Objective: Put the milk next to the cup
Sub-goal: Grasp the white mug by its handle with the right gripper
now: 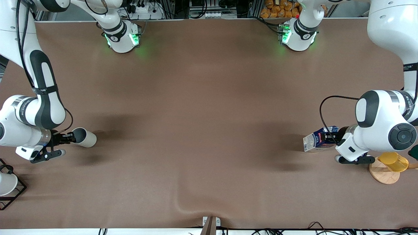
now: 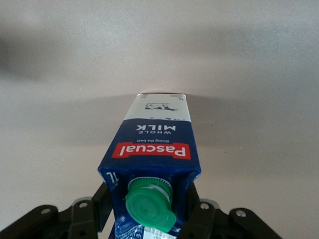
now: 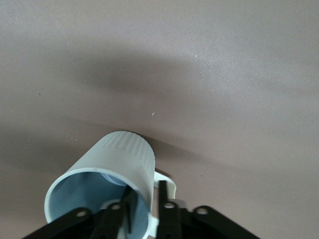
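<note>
A wide brown counter [image 1: 209,130] fills my view, nearly bare through the middle, with the two arms working at its two ends. At the left arm's end, the left tool [image 1: 330,139] has its fingers on either side of the milk [image 1: 317,141] just under the green cap, so I read it as clamped on the carton's top. In the left wrist view the milk [image 2: 152,164] stands about upright on the table, its cap toward the camera. Nearby hangs a yellow cup [image 1: 393,161] on a wooden mug stand with a round base.

At the right arm's end, the right tool [image 1: 68,138] is closing on the cup's rim, one finger inside and one outside; the right wrist view shows the cup [image 3: 107,184] upright with its mouth toward the camera and the handle close by the fingers. A white cup [image 1: 6,183] sits in a black wire rack [image 1: 16,192] nearer the front camera.

Cup and milk are well apart, so nothing is placed yet. My judgement: set the cup upright toward the middle first. Bring the milk over slowly and keep it level so its base comes down flat just beside the cup without knocking it. Let go only once it stands steady.
</note>
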You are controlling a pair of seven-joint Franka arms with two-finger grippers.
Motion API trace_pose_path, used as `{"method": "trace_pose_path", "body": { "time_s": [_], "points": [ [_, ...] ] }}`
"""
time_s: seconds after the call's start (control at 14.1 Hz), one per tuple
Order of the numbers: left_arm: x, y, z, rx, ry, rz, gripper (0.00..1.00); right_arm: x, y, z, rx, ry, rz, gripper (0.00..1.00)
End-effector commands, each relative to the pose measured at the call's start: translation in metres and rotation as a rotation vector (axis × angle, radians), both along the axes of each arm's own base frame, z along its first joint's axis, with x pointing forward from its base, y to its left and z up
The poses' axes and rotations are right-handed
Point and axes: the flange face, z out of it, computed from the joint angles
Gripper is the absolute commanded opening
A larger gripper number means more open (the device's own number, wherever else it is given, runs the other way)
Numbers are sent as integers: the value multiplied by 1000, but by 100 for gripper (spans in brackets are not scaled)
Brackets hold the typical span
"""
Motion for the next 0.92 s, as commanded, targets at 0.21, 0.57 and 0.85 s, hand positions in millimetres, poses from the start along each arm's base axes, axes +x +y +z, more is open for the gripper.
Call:
{"method": "trace_pose_path", "body": {
  "time_s": [0.21,0.57,0.85],
  "points": [
    [4,-2,3,24,-18,-2,48,7,29,21,44,32,8,0],
    [4,-2,5,23,-21,-3,36,23,98,59,73,79,-171,0],
    [4,-5,11,26,-30,-8,36,26,206,79,72,97,-329,0]
  ]
}}
